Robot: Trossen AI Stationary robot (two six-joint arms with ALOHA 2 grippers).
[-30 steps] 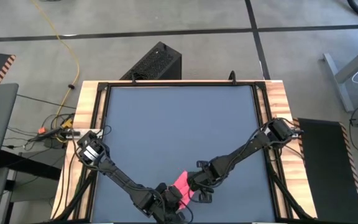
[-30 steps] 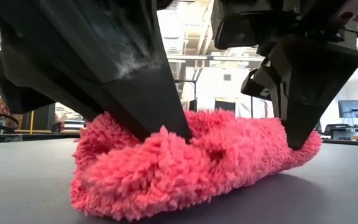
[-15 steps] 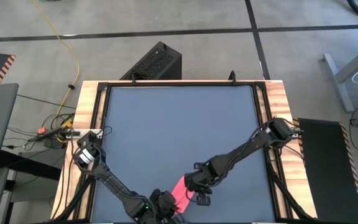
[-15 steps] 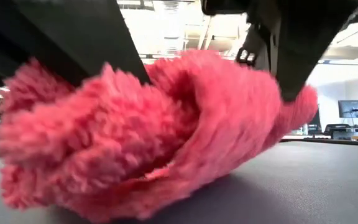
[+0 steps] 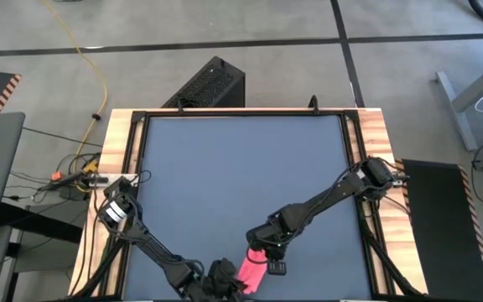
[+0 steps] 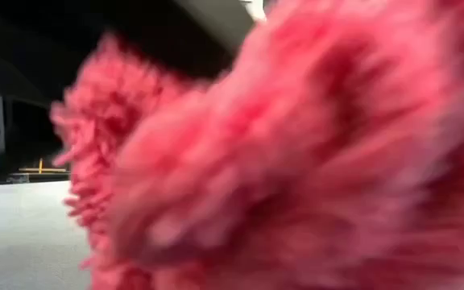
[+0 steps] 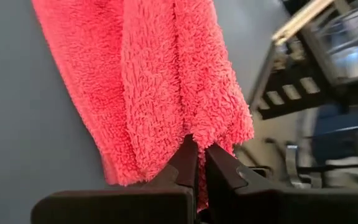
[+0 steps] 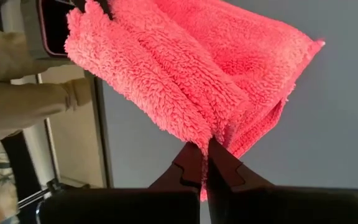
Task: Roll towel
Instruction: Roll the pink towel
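Pink and fluffy, the towel (image 5: 251,267) sits at the near edge of the tabletop (image 5: 241,168), on the dark grey mat just beside its front border, bunched into a short thick bundle between the two arms. Both grippers have a pinch on it. The left gripper (image 7: 201,163) has its fingers closed tight on one end, with folded layers of pile gathered at the fingertips; the right gripper (image 8: 205,158) has its fingers clamped the same way on the other end, where several layers stack one over another. Gripping opposite ends makes sense for a roll: each arm keeps its side of the cloth from slipping out, so the layers stay gathered rather than springing open. In the low view the towel (image 6: 296,161) fills almost the whole picture as a pink blur, which suggests it is very close to that camera; whether it is lifted clear of the mat or resting on it cannot be told. From the layering visible in both wrist views, my reading is that no roll is formed yet, with the towel now being held in loose folds. Letting go too early could let the soft pile unfold.
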